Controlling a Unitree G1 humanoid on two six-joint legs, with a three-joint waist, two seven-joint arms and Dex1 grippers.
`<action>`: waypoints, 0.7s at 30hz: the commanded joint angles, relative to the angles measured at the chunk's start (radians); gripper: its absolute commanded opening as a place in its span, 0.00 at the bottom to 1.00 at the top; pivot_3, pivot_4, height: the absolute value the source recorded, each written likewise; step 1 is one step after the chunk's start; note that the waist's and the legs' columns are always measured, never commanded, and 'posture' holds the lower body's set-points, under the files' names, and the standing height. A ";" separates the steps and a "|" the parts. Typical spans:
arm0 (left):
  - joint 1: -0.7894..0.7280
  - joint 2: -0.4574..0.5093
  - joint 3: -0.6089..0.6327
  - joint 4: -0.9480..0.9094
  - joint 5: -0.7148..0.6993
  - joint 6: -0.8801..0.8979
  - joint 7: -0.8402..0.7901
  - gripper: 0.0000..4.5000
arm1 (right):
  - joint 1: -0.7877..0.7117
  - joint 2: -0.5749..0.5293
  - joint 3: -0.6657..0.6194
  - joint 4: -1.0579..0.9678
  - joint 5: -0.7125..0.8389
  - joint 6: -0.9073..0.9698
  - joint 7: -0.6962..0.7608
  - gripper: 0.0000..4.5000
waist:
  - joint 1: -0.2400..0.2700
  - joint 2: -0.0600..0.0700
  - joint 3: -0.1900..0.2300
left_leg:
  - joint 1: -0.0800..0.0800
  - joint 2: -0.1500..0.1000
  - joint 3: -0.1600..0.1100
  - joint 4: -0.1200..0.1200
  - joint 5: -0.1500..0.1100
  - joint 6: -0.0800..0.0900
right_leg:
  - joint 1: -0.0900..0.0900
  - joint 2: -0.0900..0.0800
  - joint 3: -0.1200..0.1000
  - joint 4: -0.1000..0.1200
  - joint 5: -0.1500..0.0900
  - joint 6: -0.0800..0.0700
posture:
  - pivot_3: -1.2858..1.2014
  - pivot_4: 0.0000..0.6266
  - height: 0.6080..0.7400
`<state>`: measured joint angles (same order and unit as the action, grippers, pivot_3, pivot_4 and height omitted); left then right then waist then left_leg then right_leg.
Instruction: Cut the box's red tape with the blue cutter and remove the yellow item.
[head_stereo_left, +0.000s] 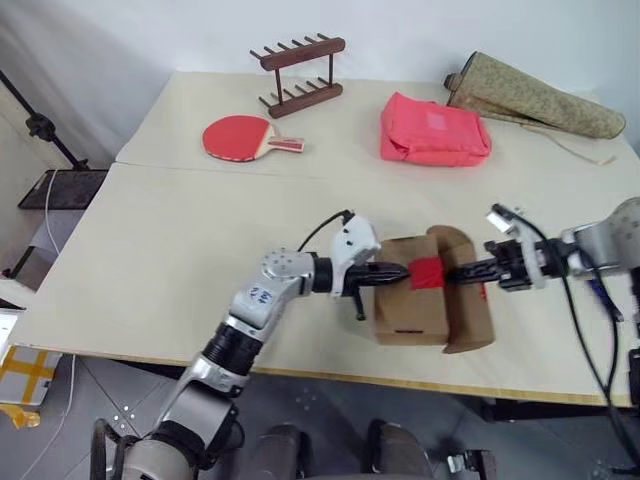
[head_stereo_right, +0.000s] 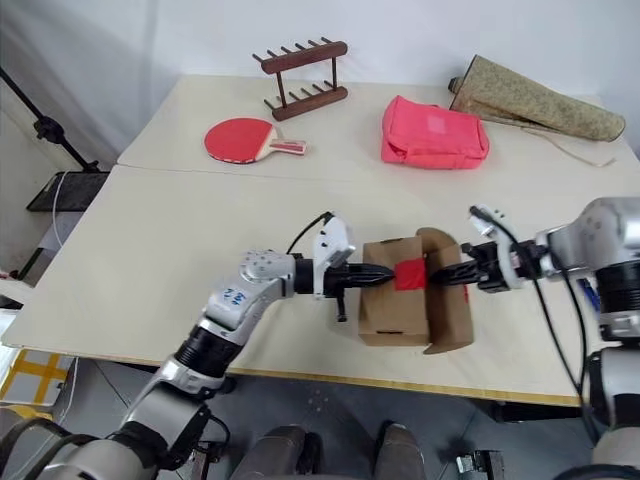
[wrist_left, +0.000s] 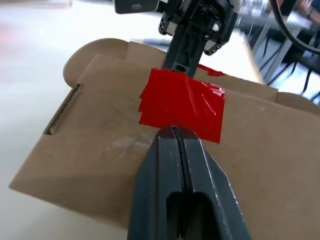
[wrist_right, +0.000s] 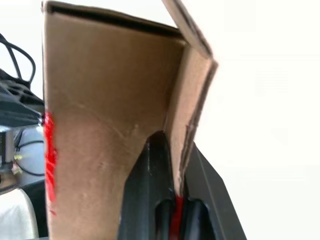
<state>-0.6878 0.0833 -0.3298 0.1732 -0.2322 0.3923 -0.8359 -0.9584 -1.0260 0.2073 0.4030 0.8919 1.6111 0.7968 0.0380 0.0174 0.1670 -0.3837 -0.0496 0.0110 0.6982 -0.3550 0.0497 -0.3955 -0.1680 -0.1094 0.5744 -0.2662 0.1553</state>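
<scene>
I'm pressing my left pincer (head_stereo_left: 398, 273), closed and empty, against the box (head_stereo_left: 410, 310) at lower centre of the head view, right beside the red tape (head_stereo_left: 427, 271), to pin it to the desk (head_stereo_left: 180, 260). My right pincer (head_stereo_left: 462, 272) is clamped on the flap (wrist_right: 192, 80), peeling it up so I can get inside. I judge the tape already parted. Cutter and yellow item: the first is partly behind my right arm, the second at the lower-left edge of the head view.

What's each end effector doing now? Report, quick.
Left end effector: shut, empty, tips against the red tape.
Right end effector: shut on the box flap.
</scene>
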 joint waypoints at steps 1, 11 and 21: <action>0.011 -0.052 -0.066 0.042 0.042 -0.011 0.020 0.00 | -0.095 -0.085 0.065 -0.028 0.147 0.003 0.019 0.00 | 0.000 -0.001 0.001 | -0.002 0.001 0.000 0.001 0.000 0.000 | -0.002 0.000 -0.002 -0.001 0.000 0.001 | 0.52 0.24 1.00; 0.081 -0.026 -0.049 -0.003 0.055 -0.019 0.043 0.00 | -0.391 -0.123 0.414 0.020 0.239 0.003 0.016 0.00 | 0.001 0.001 0.002 | -0.005 0.005 0.003 0.001 0.000 0.000 | -0.002 0.001 -0.009 -0.006 0.001 0.001 | 0.52 0.24 1.00; 0.130 0.064 0.000 -0.075 0.064 0.022 0.055 0.00 | -0.479 -0.067 0.573 0.034 0.416 0.003 -0.131 0.00 | 0.018 0.001 0.002 | -0.007 0.003 -0.003 0.002 0.000 0.000 | -0.003 0.000 -0.009 -0.004 0.001 0.001 | 0.52 0.24 1.00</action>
<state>-0.5499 0.1478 -0.3341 0.1326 -0.1651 0.4118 -0.7808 -1.4387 -1.1041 0.7728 0.4451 1.2530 1.6105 0.6960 0.0556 0.0184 0.1689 -0.3906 -0.0462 0.0079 0.6991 -0.3554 0.0497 -0.3990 -0.1676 -0.1194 0.5711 -0.2655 0.1560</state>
